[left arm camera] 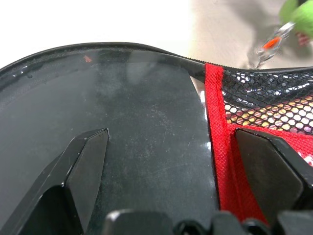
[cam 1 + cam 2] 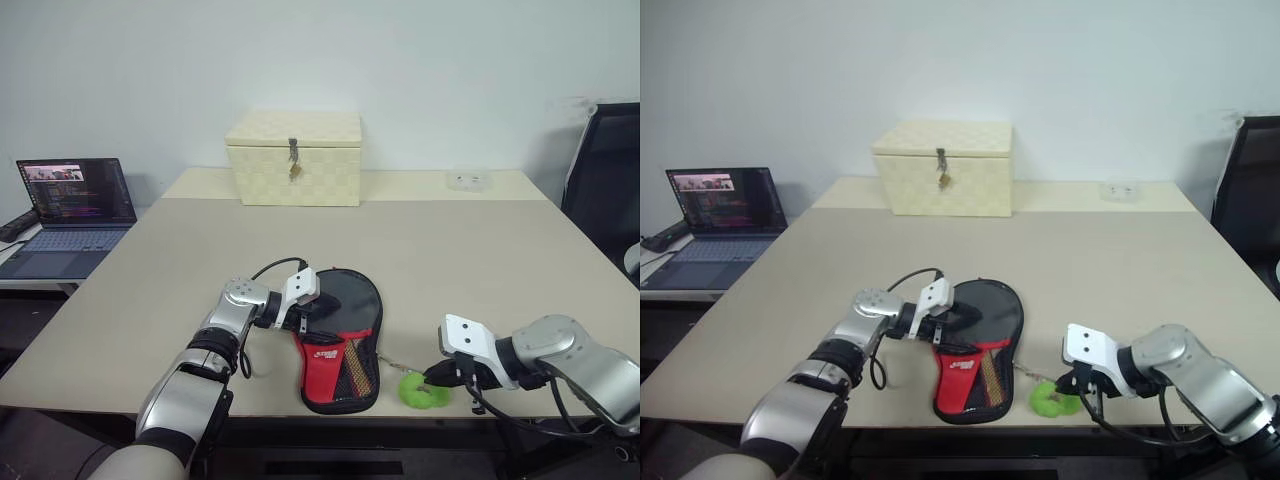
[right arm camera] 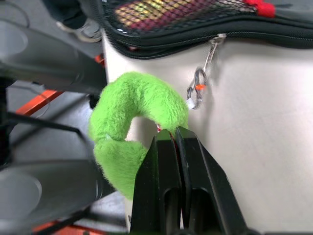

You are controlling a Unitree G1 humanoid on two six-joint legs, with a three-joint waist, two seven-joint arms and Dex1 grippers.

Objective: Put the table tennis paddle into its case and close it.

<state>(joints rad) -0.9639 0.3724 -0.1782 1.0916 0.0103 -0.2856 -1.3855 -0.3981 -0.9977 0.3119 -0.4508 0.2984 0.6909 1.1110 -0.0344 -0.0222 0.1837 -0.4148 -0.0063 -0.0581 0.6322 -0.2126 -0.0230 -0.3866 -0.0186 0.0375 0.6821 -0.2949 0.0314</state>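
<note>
Beige table (image 2: pixel 480 250) bore, from left: left gripper (image 2: pixel 312 312), fingers spread wide over the case (image 2: pixel 340 350) near the front edge, the table tennis paddle (image 1: pixel 122 137) lying inside it; right gripper (image 2: pixel 438 376) clamped on the green charm (image 2: pixel 422 390).

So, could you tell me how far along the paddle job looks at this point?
Done: the paddle lies inside the case. In hand: the open left gripper straddles the case, while the right gripper is shut on the green charm. Left: closing it.
</note>
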